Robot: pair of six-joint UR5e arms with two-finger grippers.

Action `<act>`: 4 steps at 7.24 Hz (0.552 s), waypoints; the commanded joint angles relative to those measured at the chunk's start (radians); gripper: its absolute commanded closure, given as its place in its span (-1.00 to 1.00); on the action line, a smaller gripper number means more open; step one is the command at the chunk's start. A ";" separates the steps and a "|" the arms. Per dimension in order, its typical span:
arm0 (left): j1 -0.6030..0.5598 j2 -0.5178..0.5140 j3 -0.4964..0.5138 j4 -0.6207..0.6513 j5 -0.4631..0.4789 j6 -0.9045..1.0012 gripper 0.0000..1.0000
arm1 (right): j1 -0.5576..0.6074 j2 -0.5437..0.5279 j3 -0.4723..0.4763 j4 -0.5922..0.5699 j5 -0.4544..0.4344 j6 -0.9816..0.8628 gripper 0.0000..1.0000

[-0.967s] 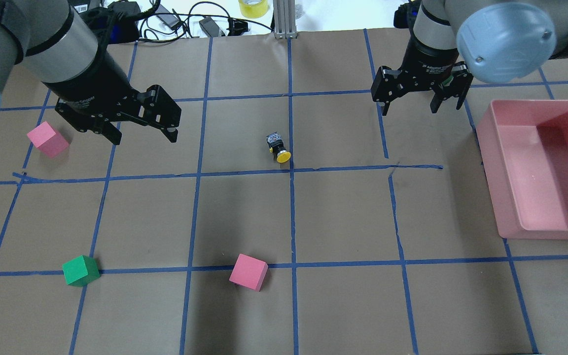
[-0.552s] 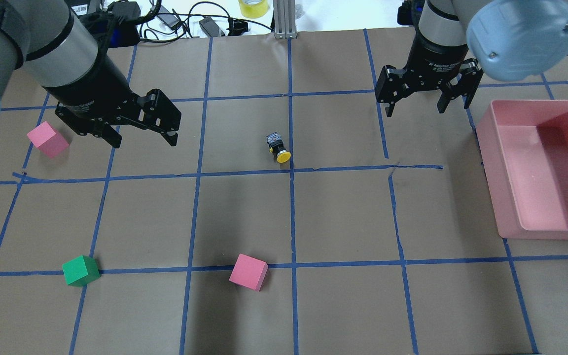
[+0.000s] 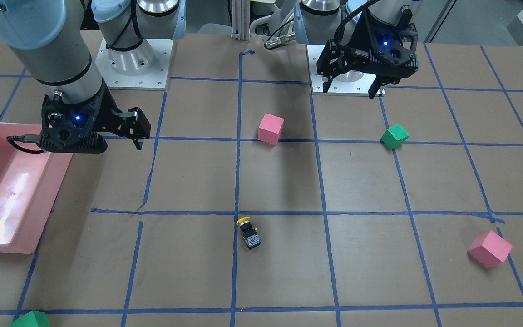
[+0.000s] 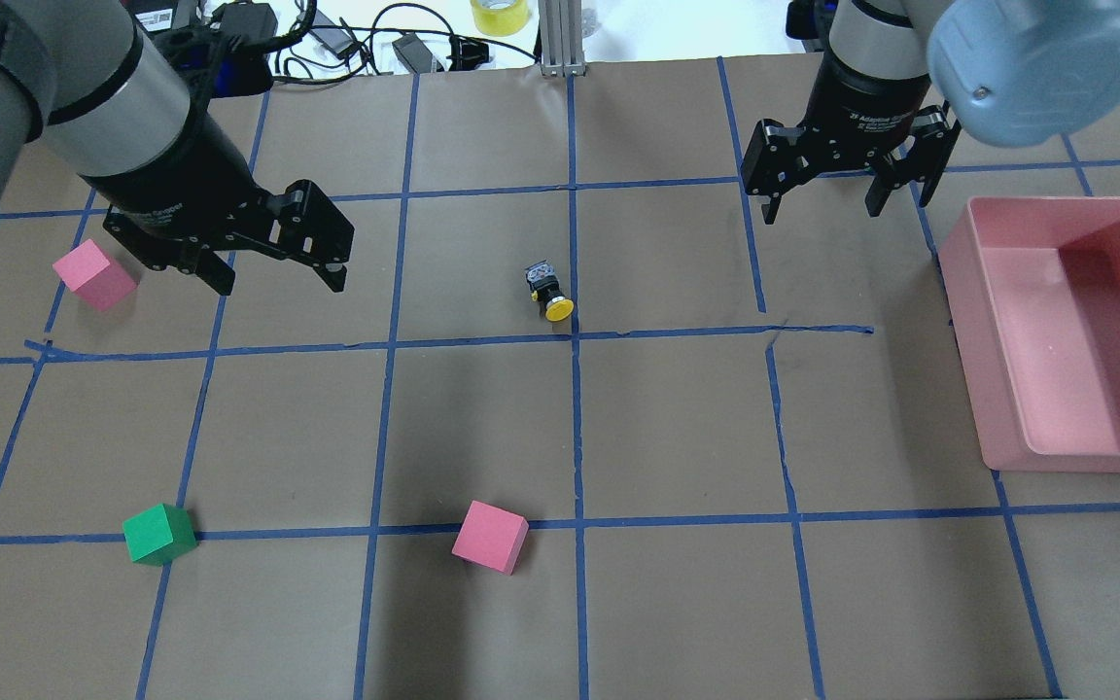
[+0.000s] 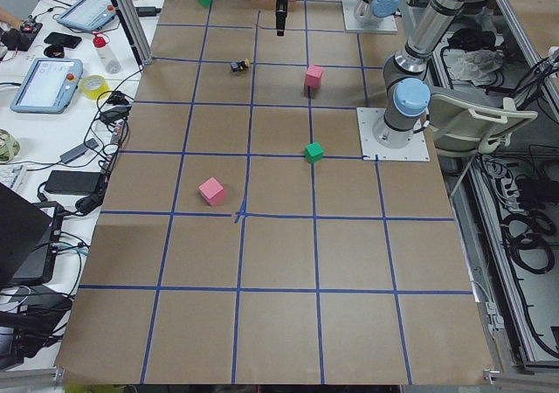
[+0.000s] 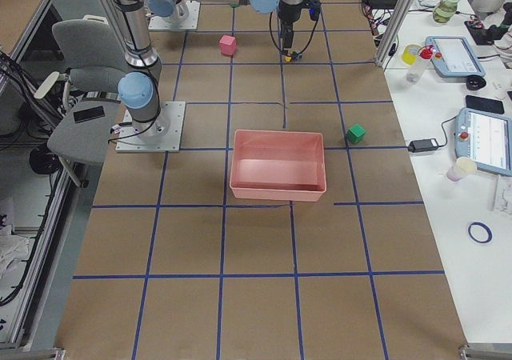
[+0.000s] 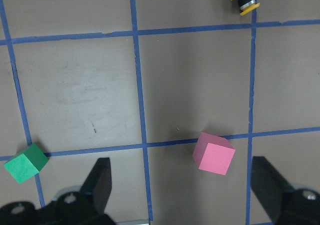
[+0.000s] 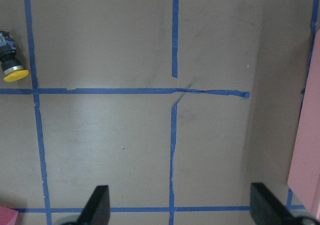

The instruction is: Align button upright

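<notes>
**Button on its side, both grippers empty**

We see the button lying on its side on the table, near the middle. It is in the grid square on the robot's left of the central tape line, just past the cross line. Its yellow cap points back toward the robot and sits just beside the central line. The black body and grey contact block point away from the robot. Nothing touches it.

The left gripper hangs above the table on the robot's left, well apart from the button. Its jaws are spread wide and hold nothing. A green cube sits near it, on its outer side.

The right gripper hangs on the other side, farther from the robot. Its jaws are also spread and empty. It is between the button and the pink tray, near the tray's corner closest to the robot.

Closer to the robot we find the green cube and a pink cube, both resting against a tape line. In the left wrist view, the button shows at the top edge. In the right wrist view, it shows at the left edge.
</notes>
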 commanded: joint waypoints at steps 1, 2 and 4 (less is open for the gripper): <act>0.000 0.001 -0.003 0.000 0.002 0.000 -1.00 | -0.006 0.001 -0.001 -0.001 0.001 0.000 -1.00; 0.000 0.001 -0.003 0.000 0.004 0.000 -1.00 | -0.006 0.001 -0.001 -0.002 0.001 0.000 -1.00; 0.000 0.001 -0.003 0.000 0.002 0.000 -1.00 | -0.006 0.001 -0.001 -0.004 0.010 0.000 -1.00</act>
